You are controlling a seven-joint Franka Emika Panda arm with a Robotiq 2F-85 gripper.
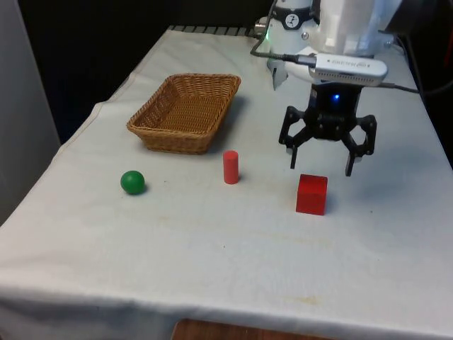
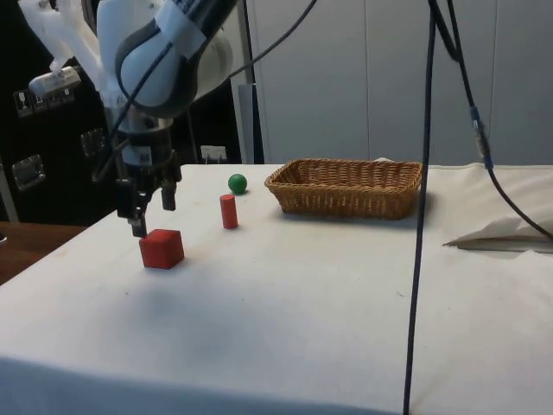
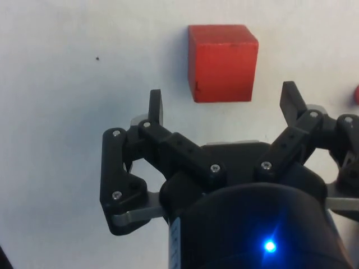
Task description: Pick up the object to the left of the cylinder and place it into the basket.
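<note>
**End effector spread above the red cube**

Front view: the end effector (image 1: 322, 167), fingers spread and holding nothing, hangs just behind the red cube (image 1: 311, 194). The red cylinder (image 1: 231, 167) stands to the cube's left in this view, the green ball (image 1: 132, 182) further left, the basket (image 1: 185, 112) behind them on the counter (image 1: 226, 269).

Side view: the end effector (image 2: 149, 216) hovers beside the cube (image 2: 162, 248).

Wrist view: the cube (image 3: 222, 63) lies beyond the fingertips (image 3: 155, 106).
</note>
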